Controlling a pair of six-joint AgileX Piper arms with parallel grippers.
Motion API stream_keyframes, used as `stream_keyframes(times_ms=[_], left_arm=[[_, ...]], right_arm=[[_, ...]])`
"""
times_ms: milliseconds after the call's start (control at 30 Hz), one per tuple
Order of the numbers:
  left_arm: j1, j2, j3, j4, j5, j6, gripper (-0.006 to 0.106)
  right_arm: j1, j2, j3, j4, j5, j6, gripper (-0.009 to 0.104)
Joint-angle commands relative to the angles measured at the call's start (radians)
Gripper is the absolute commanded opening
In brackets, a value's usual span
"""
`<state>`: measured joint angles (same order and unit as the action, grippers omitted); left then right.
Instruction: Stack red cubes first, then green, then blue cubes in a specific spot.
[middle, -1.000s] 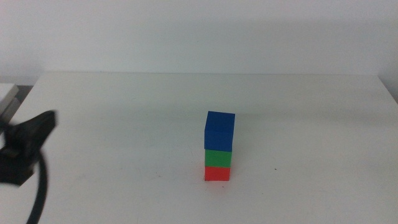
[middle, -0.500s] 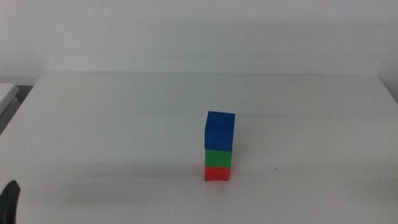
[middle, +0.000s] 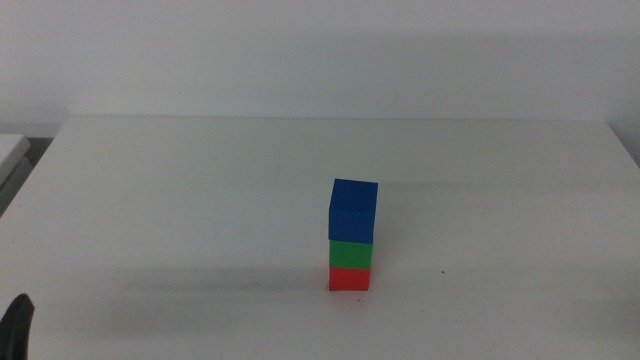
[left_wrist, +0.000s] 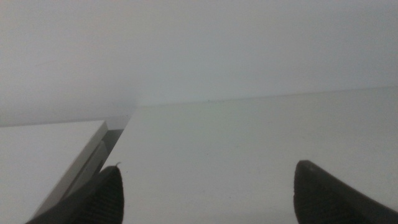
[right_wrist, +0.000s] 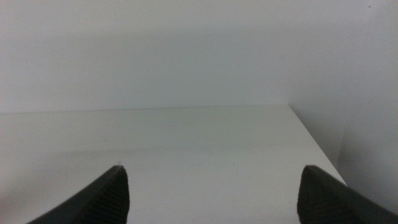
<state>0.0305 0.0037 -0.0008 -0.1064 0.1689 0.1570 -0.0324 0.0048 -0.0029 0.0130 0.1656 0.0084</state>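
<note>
In the middle view a tower of three cubes stands on the white table, right of centre: the red cube (middle: 350, 278) at the bottom, the green cube (middle: 351, 253) on it, the blue cube (middle: 353, 210) on top. Nothing touches the tower. My left gripper (left_wrist: 208, 193) is open and empty, with only bare table between its jaws; a dark tip of it shows at the bottom left corner of the middle view (middle: 18, 325). My right gripper (right_wrist: 214, 193) is open and empty, out of the middle view. Neither wrist view shows the cubes.
The white table (middle: 200, 200) has a few tiny dark specks near the tower (middle: 444, 270). A white block (left_wrist: 43, 155) lies beside the table's left edge, also in the middle view (middle: 10, 150). The table's right edge shows in the right wrist view (right_wrist: 317, 149).
My left arm has drawn back from the left side of the table to the bottom left corner, mostly out of view. The tower has not moved.
</note>
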Motion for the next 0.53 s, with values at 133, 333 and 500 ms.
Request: stream_keyframes(times_ms=[133, 333, 500], left_arm=[[0.001, -0.004, 0.001, 0.008, -0.022, 0.001, 0.094], [0.001, -0.004, 0.001, 0.039, -0.022, 0.001, 0.094], [0.001, -0.004, 0.001, 0.039, -0.024, -0.001, 0.094]], right_arm=[[-0.007, -0.005, 0.003, -0.013, -0.008, -0.008, 0.093], [-0.007, -0.005, 0.003, -0.013, -0.008, -0.008, 0.093], [-0.007, -0.005, 0.003, -0.013, -0.008, -0.008, 0.093]])
